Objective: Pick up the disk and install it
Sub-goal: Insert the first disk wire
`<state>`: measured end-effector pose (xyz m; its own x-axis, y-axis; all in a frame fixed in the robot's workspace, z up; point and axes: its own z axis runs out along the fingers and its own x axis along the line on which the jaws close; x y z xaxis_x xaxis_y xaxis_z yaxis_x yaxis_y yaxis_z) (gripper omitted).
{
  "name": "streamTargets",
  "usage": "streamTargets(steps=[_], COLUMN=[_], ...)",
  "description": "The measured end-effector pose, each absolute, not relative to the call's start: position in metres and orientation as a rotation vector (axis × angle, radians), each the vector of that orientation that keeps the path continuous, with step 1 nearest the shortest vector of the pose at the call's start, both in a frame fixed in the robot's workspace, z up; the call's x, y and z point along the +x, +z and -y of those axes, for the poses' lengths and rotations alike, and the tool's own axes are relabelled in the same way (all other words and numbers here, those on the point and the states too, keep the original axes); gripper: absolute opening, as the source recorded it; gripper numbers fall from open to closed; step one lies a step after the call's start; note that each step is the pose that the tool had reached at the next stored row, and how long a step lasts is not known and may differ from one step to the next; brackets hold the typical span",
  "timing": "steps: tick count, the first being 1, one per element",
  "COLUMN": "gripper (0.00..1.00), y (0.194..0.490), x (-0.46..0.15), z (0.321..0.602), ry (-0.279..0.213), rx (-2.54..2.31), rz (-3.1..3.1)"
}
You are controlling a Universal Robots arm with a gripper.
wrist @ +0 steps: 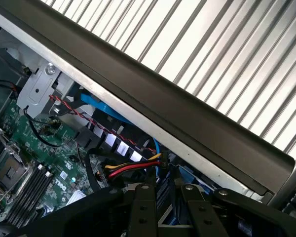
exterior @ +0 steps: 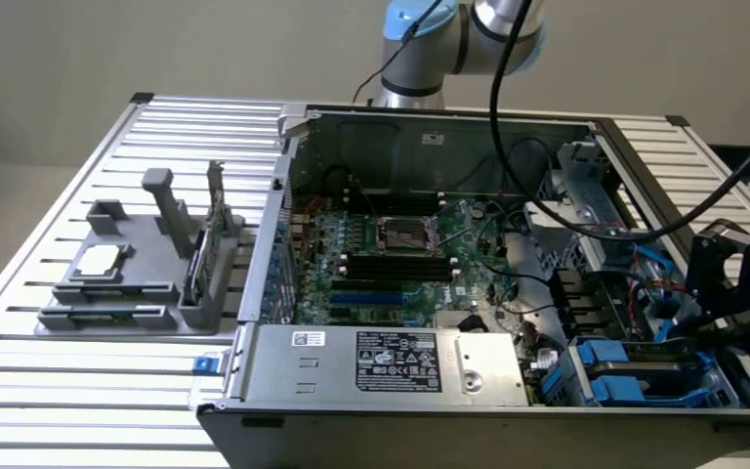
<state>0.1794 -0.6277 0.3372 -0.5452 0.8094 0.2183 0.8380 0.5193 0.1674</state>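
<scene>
Exterior view: an open computer case [exterior: 506, 127] lies on the slatted worktop [exterior: 114, 371], and the black pincer [exterior: 717, 301] hangs over the drive bay at the case's corner on the exterior view's right. Blue carrier plastic shows in that bay just under it, and I take this for the disk [exterior: 613, 374], though neither its silver face nor its label is plain. A grey fixture [exterior: 114, 313] on the exterior view's left holds a small square chip [exterior: 102, 259] and a green card [exterior: 219, 223], well apart from the pincer. Whether the pincer is spread or pinching something, I cannot tell.

Wrist view: the pincer [wrist: 167, 193] points down past the case rim [wrist: 163, 103] toward red, yellow and black power wires [wrist: 130, 170], with the motherboard [wrist: 34, 163] beyond. Its state is no clearer here.

Judging by its make, the disk is stiff and dense for its size, with smooth metal sides that could slip. The carrier is plastic and may give a little. It probably takes knocks badly. The best hold looks to be across the two long edges near the middle, clear of the label face.
</scene>
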Motion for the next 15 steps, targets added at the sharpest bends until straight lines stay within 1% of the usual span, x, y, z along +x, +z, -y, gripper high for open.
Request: streamTargets(steps=[9, 15], gripper=[0.25, 0.25], y=[0.3335, 0.3326], x=[0.1786, 0.1786], z=[0.6229, 0.6225], ry=[-0.385, -0.372], rx=[-1.429, -1.431], rz=[2.649, 2.657])
